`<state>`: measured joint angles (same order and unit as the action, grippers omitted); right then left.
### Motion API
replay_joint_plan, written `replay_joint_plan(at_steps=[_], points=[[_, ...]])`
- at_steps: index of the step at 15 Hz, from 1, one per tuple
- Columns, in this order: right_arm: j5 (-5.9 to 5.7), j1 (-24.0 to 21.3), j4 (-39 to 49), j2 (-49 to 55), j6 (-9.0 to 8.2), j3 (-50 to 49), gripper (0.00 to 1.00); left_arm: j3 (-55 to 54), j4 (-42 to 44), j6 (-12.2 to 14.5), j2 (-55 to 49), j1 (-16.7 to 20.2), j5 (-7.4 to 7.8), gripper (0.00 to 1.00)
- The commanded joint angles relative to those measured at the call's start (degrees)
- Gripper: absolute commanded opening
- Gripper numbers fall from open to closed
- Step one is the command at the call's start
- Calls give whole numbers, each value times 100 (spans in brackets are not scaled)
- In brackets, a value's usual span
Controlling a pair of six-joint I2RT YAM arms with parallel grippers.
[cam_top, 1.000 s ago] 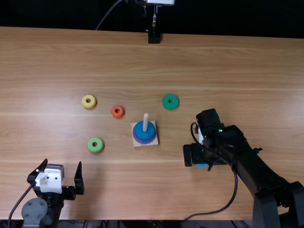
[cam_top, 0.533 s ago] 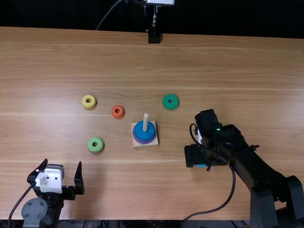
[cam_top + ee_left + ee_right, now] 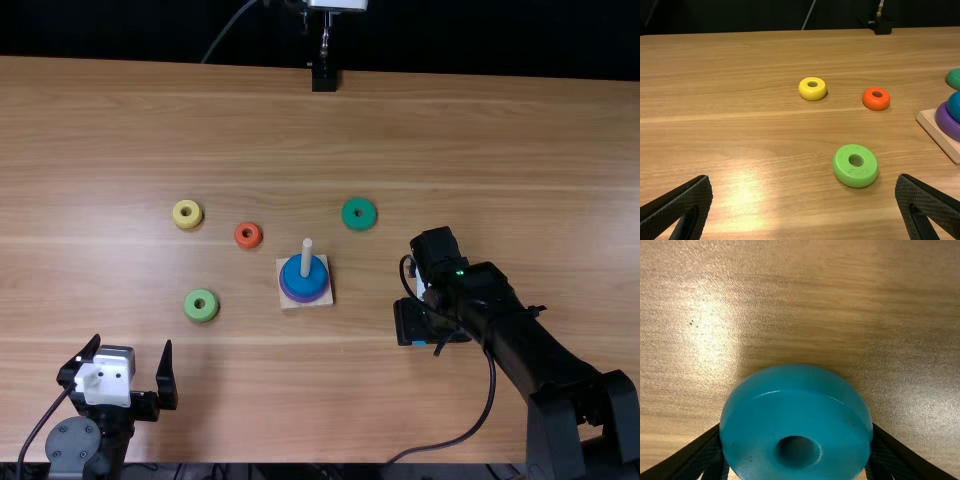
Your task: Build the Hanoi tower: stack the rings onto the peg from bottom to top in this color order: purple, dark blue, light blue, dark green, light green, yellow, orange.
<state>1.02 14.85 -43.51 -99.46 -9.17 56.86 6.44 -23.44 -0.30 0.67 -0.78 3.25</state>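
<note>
The table (image 3: 150,130) is carrying everything, with the right arm (image 3: 545,365) leaning over its near side. The left gripper (image 3: 132,345) is standing wide and empty. The right gripper (image 3: 797,440) is clamping the light blue ring (image 3: 790,410) across its sides; whether that ring is clearing the wood, I cannot tell. Its curved rim could be slipping if the squeeze is uneven or weak.

Near the middle, the square base (image 3: 322,300) is bearing 2 rings: the purple ring (image 3: 949,123) below, the dark blue ring (image 3: 298,270) above. The peg (image 3: 307,255) is rising through them. If the carry is running too low, the gripper could be bumping the peg and shoving the base; if the hole is off-centre at release, the light blue ring could be landing crooked.

The dark green ring (image 3: 350,221) is lying just beyond, so a wide swing could be knocking it. The light green ring (image 3: 192,307), yellow ring (image 3: 178,214) and orange ring (image 3: 240,240) are waiting on the other side.
</note>
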Motion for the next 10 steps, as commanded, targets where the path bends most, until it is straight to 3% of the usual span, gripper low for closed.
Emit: replay_joint_plan(at_steps=[1,7,9,10], points=[[67,-9,62,-56,-43,-52,0,-644,-440,-34,-67,-45,34,100],[78,88,-180,533,73,809,0,-644,-440,-34,-67,-45,23,100],[67,290,-866,612,115,1486,0,-644,-440,-34,-67,-45,23,100],[78,378,-1256,612,284,1881,0,-644,-440,-34,-67,-45,23,100]])
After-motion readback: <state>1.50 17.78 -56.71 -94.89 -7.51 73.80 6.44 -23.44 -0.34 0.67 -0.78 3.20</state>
